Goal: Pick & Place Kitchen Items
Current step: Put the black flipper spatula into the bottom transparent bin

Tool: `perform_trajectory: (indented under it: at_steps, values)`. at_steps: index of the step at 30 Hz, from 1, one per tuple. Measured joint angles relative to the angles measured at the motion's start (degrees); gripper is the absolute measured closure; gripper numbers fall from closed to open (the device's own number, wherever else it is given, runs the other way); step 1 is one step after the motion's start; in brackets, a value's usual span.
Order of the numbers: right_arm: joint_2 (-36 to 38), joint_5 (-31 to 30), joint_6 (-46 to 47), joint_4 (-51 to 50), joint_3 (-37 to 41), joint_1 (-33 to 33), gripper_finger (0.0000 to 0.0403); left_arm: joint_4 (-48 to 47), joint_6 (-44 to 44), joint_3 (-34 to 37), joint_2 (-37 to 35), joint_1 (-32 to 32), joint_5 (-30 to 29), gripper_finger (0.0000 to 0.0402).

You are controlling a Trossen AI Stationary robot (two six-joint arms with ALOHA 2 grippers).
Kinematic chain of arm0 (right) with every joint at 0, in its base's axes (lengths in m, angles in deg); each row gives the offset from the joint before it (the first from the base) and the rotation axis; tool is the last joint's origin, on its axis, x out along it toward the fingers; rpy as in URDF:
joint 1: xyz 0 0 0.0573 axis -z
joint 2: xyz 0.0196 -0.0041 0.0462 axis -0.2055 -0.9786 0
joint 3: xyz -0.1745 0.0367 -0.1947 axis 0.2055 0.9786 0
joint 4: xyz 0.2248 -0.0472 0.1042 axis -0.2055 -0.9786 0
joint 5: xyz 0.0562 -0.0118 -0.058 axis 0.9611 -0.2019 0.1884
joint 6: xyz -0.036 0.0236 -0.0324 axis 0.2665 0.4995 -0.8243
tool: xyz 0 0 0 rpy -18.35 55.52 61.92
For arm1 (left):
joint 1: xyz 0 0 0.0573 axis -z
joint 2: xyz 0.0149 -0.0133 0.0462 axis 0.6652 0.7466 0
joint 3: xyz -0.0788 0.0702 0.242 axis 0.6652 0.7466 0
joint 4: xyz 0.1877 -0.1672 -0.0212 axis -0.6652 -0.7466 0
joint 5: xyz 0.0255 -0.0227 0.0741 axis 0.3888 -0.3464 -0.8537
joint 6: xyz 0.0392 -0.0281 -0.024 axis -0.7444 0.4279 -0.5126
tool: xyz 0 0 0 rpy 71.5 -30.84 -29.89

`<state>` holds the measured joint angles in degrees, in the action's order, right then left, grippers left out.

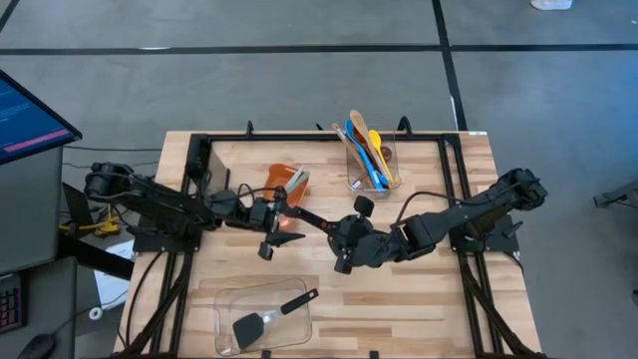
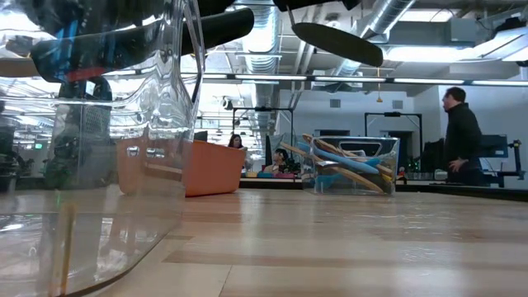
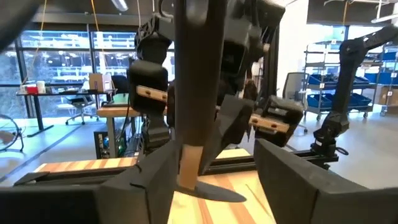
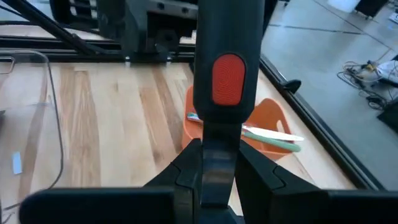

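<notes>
The right tool point(image 4: 217, 180) pinches a black utensil point(image 1: 311, 220) by the shaft just past its handle (red patch on the grip), held above mid-counter point(image 1: 419, 299); the left tool point(image 3: 214, 168) sits at the utensil's handle end, fingers point(image 3: 292, 180) spread either side of it; a black spatula point(image 1: 261, 317) lies in the clear tray point(image 1: 227, 304) at the counter's near edge; spoons point(image 1: 367, 150) stand in a clear box point(image 1: 391, 165) at the far edge; the orange bin point(image 1: 284, 179) lies near the left tool.

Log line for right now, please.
phase: handover above table | left gripper: open around black-handled utensil | right gripper: shut on it
</notes>
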<state>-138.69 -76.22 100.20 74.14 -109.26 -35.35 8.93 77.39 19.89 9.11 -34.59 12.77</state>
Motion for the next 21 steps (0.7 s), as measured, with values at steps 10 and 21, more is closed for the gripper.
perform_trajectory:
  at_steps: [10, 21]
  values:
    - [0.0, 3.2, -2.3, 2.8, 0.0, 0.0, 0.0342, 0.5, -2.2, -8.7, 9.5, -0.4, -0.2, 0.0183]
    - [0.0, 9.0, -0.9, 2.8, 0.0, 0.4, 0.0342, 0.4, -2.6, -11.9, 10.5, 0.5, 3.2, 0.0185]
